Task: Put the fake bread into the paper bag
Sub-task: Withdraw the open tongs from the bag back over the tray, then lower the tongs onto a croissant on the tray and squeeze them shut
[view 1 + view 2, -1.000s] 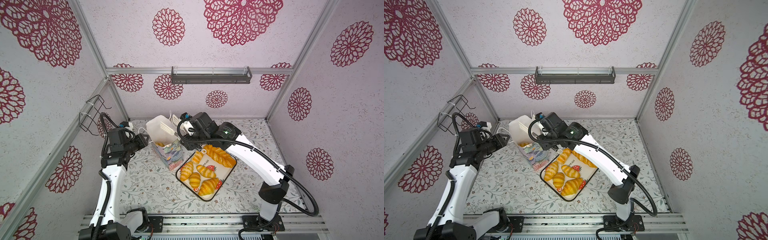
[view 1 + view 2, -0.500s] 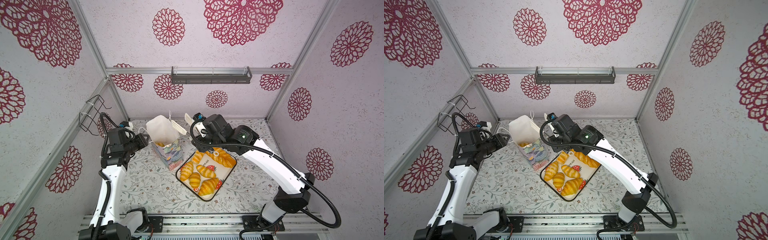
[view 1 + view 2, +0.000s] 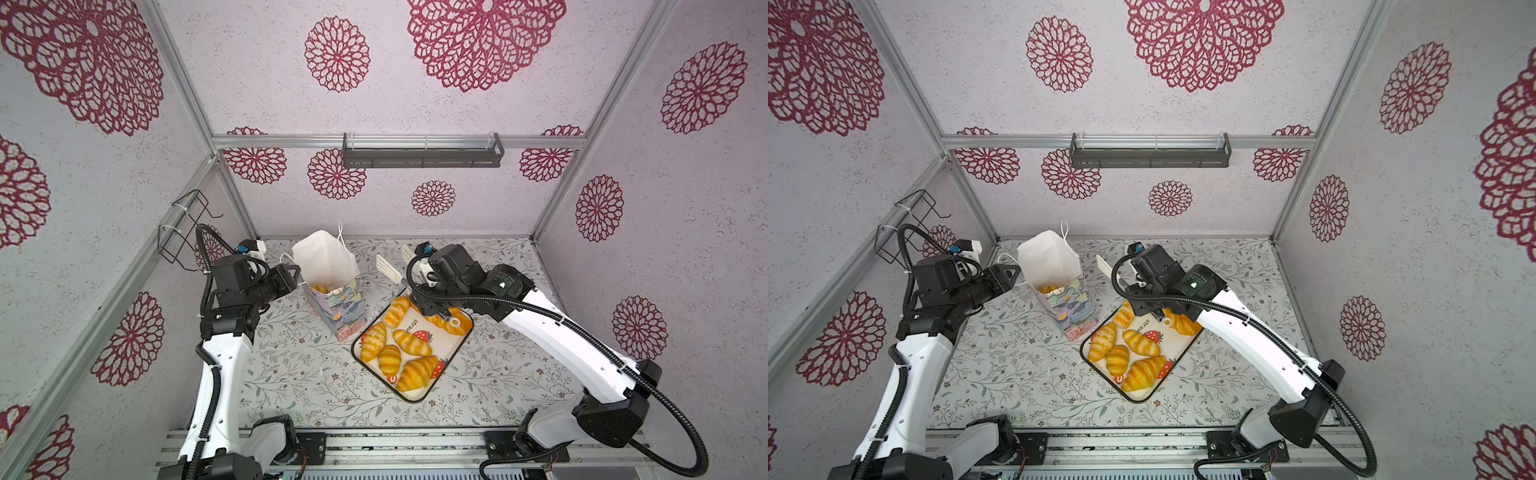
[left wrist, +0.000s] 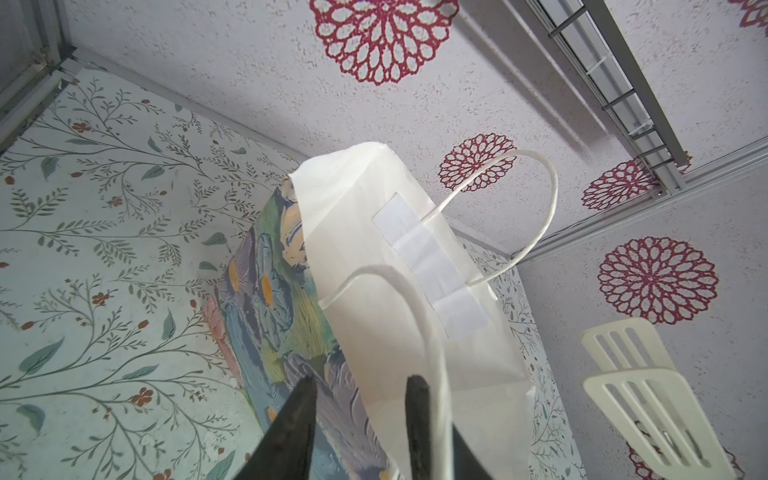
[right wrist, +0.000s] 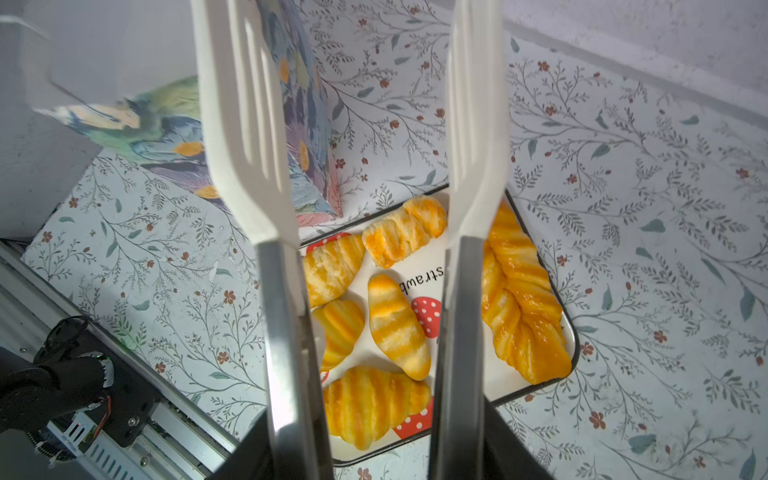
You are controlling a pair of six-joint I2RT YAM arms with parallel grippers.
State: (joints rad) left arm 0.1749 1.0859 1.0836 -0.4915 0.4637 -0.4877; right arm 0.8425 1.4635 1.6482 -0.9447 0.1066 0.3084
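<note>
While paper bag point(image 3: 332, 270) stands upright (mouth up), loaf point(image 5: 519, 299) lies along tray point(image 3: 446, 347) end.

A strawberry-print tray point(image 3: 451, 341) is set on the leaf-patterned counter point(image 3: 311, 374). White slotted tongs point(image 3: 388, 269) are seen off the counter near the tray's far corner, paddles apart. A wire basket point(image 3: 183, 228) is fixed to the side wall and a grey shelf point(image 3: 422, 151) to the back wall
</note>
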